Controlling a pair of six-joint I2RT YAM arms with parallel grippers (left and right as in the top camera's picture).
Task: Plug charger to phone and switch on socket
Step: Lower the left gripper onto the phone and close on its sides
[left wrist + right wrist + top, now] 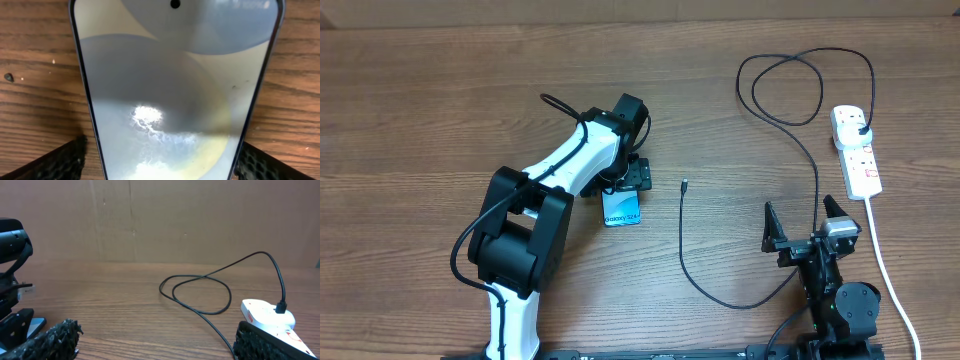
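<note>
The phone point(621, 210), with a light blue screen, lies flat on the wooden table; it fills the left wrist view point(175, 90). My left gripper point(622, 186) is low over its far end and open, with one finger on each side of it point(160, 162). A sliver of wood shows beside the left finger. The charger is a thin black cable point(815, 170). Its small tip point(684, 184) lies loose right of the phone, and its black plug point(861, 128) sits in the white socket strip point(857, 152). My right gripper point(802, 226) is open and empty near the front edge, with the socket point(265, 317) by its right finger.
The cable point(720, 295) loops at the back point(200, 292) and curves past the front of my right gripper. A thick white cord point(885, 270) runs from the strip to the front right edge. A brown wall stands behind the table point(160, 220).
</note>
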